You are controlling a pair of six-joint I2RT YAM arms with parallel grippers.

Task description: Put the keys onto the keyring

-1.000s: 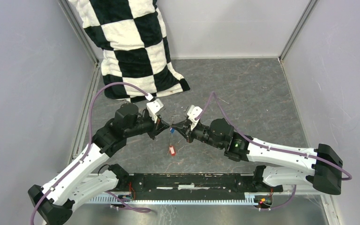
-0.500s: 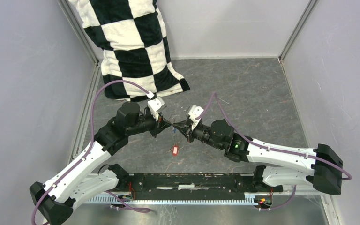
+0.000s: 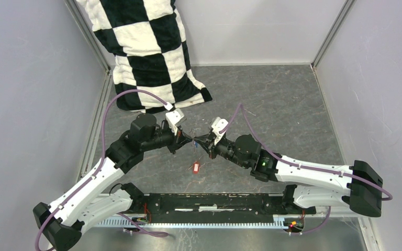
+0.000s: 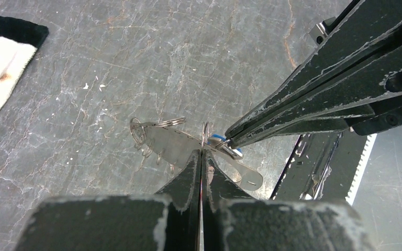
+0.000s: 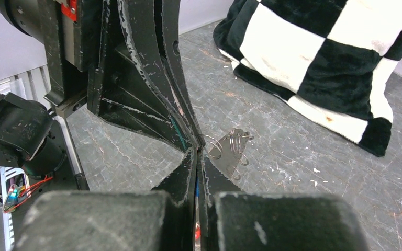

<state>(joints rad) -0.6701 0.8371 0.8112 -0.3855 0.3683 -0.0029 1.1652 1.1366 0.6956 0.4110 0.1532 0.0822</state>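
Note:
My two grippers meet tip to tip above the middle of the floor. The left gripper is shut on the thin grey keyring, seen edge-on just past its tips. A flat metal tag with small rings hangs from the keyring. From the upper right, my right gripper is shut on the blue key, pressed against the keyring. The red key hangs in the air below them.
A black-and-white checkered pillow leans in the back left corner. Grey walls enclose the dark stone-patterned floor on three sides. The black base rail runs along the near edge.
The left arm has shifted slightly right and the grippers are still tip to tip. The red key now hangs nearly straight, a little right of where it was.

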